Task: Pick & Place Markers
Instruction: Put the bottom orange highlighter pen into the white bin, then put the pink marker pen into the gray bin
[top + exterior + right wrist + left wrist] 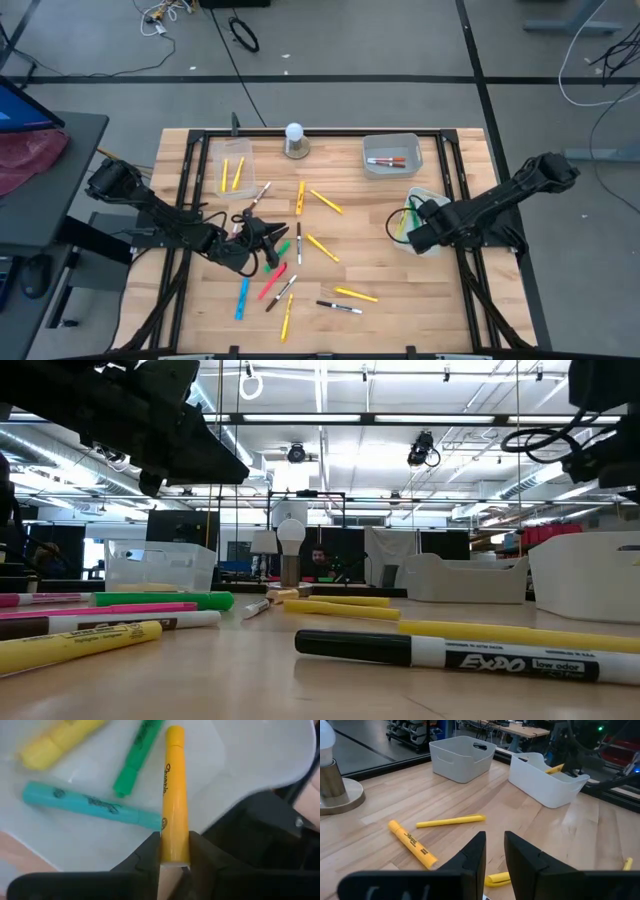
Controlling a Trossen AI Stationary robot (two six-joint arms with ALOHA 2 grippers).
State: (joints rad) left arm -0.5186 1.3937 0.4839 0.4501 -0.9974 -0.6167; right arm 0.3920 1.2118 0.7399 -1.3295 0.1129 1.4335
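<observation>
Yellow marker over the white bin!
Right gripper (174, 851) pinches a yellow marker (174, 795), black script on its barrel, above the white bin (240, 765); left gripper (494, 851) nearly pressed together, empty.

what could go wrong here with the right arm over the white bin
The right end effector grips only the tail of a yellow-orange Sharpie marker over the white bin; a loosening grip could let it tip out crooked, landing on the rim. The left end effector hovers well above scattered yellow markers and could nudge them only if it came down.
</observation>
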